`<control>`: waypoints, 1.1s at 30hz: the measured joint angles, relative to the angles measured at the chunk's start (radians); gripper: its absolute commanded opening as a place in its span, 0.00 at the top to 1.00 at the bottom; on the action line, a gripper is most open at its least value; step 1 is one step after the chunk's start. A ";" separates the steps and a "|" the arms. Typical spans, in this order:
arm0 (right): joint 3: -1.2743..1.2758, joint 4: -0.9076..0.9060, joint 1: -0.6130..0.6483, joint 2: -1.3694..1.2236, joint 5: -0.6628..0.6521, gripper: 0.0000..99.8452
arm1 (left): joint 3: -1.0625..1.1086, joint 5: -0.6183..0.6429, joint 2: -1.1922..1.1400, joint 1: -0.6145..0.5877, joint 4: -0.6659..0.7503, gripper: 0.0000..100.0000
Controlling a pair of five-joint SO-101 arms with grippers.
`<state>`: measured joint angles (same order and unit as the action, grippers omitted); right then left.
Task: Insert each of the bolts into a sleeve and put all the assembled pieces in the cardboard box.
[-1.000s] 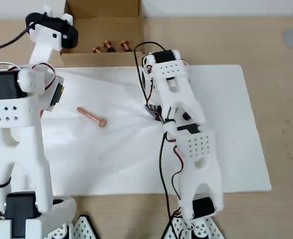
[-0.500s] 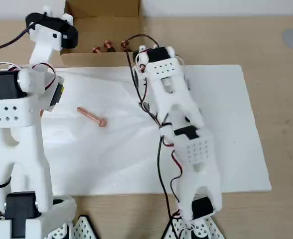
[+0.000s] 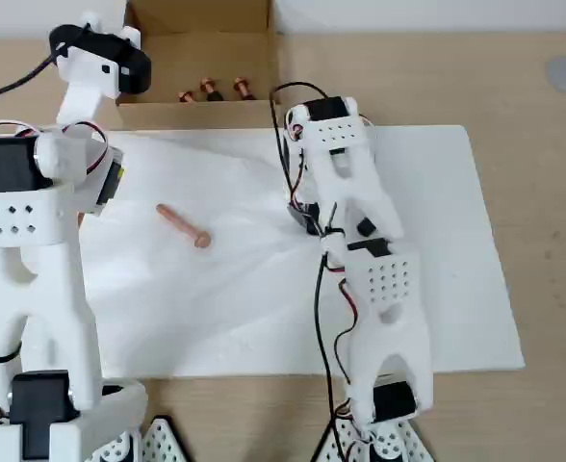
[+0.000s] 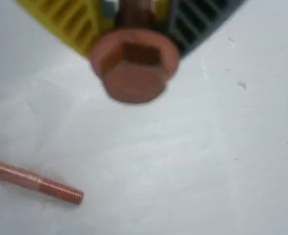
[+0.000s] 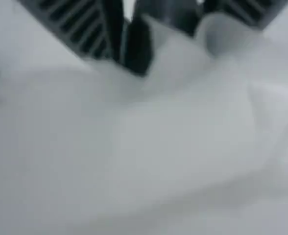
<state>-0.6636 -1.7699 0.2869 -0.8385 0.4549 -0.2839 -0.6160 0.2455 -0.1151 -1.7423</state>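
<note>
**Left hand grips one bolt, a second lies loose on the sheet**

High view: the cardboard box (image 3: pixel 198 115) stands at the far side of the table (image 3: pixel 538 202), against the edge of the white sheet (image 3: pixel 437 250). Three copper pieces (image 3: pixel 209 89) lie side by side inside it, near its front wall. A loose bolt (image 3: pixel 182 225) lies flat on the sheet between the left arm (image 3: pixel 33 250) and the right arm (image 3: pixel 365 241). It is nearer the left arm and well apart from the box.

Left wrist view: the left hand (image 4: pixel 134 14) is clenched on a held bolt (image 4: pixel 134 66), with a yellow finger on one side of the shank and a dark one on the other. The bolt's head faces the camera and hangs above the sheet. The threaded end of the loose bolt lies on the sheet nearby, not touching the held one.

Right wrist view: the right hand (image 5: pixel 134 39) sits low, close over the white sheet. The view is too blurred to tell whether the hand is clenched or released, or whether it grasps anything.
</note>
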 measured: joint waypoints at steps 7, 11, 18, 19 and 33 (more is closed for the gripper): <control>-0.080 -0.003 -0.008 -0.008 0.000 0.99 | 0.000 0.000 0.000 0.000 0.000 0.99; -0.209 -0.005 -0.018 -0.008 0.000 0.99 | 0.000 0.000 0.000 0.000 0.000 0.99; -0.327 -0.005 -0.023 0.029 0.000 0.99 | 0.000 0.000 0.000 0.000 0.000 0.99; -0.336 -0.005 -0.023 0.048 0.000 0.99 | 0.000 0.000 0.000 0.000 0.000 0.99; -0.476 -0.005 -0.023 0.275 0.000 0.99 | 0.000 0.000 0.000 0.000 0.000 0.99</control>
<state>-1.1393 -1.7745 0.2639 -0.5639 0.4549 -0.2839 -0.6160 0.2455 -0.1151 -1.7423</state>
